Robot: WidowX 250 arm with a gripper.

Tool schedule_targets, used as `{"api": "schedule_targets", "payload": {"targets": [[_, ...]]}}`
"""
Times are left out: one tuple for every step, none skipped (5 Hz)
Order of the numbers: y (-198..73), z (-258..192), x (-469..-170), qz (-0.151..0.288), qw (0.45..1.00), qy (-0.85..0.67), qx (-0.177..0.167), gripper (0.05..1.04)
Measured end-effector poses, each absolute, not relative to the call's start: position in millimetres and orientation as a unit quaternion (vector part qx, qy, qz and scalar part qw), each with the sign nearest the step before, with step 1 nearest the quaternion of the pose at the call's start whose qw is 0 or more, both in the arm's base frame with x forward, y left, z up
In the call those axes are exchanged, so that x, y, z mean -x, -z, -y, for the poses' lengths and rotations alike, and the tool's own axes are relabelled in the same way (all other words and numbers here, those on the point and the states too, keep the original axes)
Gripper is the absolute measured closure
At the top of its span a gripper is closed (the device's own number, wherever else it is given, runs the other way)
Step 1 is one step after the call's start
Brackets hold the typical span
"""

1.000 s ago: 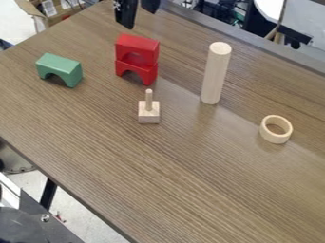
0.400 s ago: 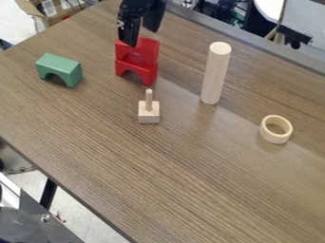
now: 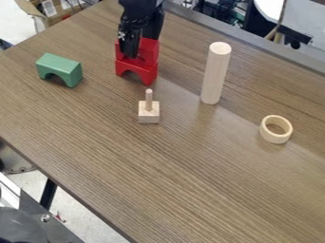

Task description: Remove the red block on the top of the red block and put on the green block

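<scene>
A cardboard box (image 3: 57,8) lies beyond the wood-grain table (image 3: 190,166), where the wide-spread gripper (image 3: 141,46) straddles the upper red arch block (image 3: 149,53).

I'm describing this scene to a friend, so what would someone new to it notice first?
Probably the two stacked red arch blocks near the back of the wooden table, with the black gripper right at the upper one. Next, the tall pale wooden cylinder standing upright to the right in the picture, and the green arch block on the far left of the tabletop.
</scene>
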State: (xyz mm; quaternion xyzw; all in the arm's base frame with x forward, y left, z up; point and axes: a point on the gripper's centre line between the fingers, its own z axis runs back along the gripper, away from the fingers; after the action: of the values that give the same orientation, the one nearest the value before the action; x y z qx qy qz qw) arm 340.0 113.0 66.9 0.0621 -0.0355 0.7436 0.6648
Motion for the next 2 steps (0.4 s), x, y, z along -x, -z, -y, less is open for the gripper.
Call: {"api": "schedule_targets", "payload": {"targets": [[-55.5, -115.1, -332.7, 0.023, 0.654, -0.754, -0.062, 0.432], [-58.8, -118.0, -332.8, 0.029, 0.656, -0.752, -0.061, 0.478]]}}
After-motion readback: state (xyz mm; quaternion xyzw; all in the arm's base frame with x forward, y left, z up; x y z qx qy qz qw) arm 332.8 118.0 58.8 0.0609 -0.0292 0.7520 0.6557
